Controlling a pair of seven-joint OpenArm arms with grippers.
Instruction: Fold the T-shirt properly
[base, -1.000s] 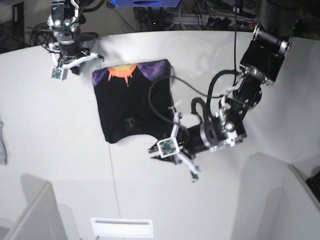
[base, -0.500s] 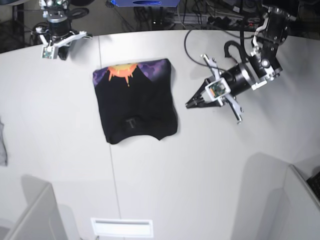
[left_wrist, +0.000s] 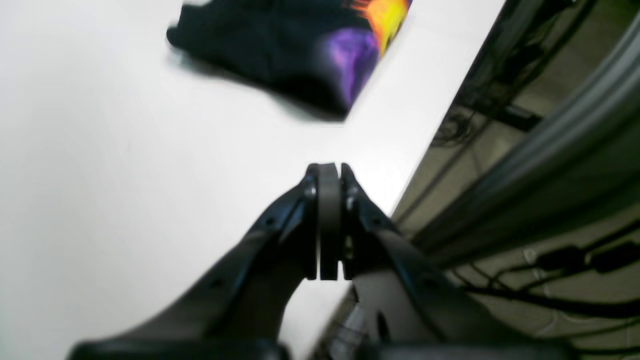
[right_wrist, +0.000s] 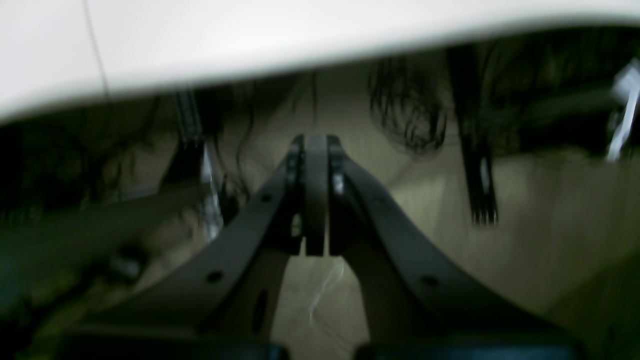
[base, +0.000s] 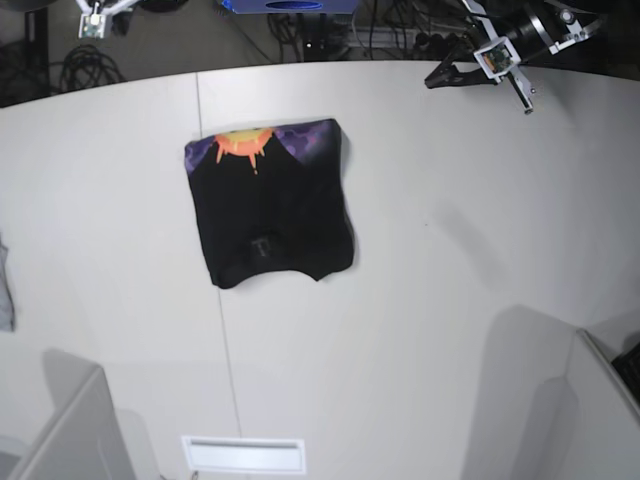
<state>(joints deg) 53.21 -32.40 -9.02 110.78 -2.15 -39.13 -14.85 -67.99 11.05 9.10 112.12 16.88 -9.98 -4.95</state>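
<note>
In the left wrist view, the left gripper (left_wrist: 330, 172) has its two fingers pressed together with nothing between them, and it hangs over the white worktop (left_wrist: 100, 150) near that surface's edge, beyond which cables and a metal rail show. The T-shirt (left_wrist: 280, 50) lies well apart from the gripper, flat on the worktop, black with a purple and orange print along the side nearest the edge; the picture is blurred. In the right wrist view, the right gripper (right_wrist: 316, 145) also has its fingers together and empty, and it sits off the worktop (right_wrist: 250, 40), whose pale rim crosses the top of the picture, with dark cables and floor behind the fingers. In the base view, the T-shirt (base: 268, 205) lies folded into a rough rectangle on the worktop (base: 450, 300), nearer the far edge than the near one, its sun print facing that far edge. The left gripper (base: 440, 78) hangs at the far edge toward the right corner, while the right gripper (base: 95, 20) is only partly in view beyond the far left corner. A grey cloth scrap (base: 5, 285) lies at the left edge.
</note>
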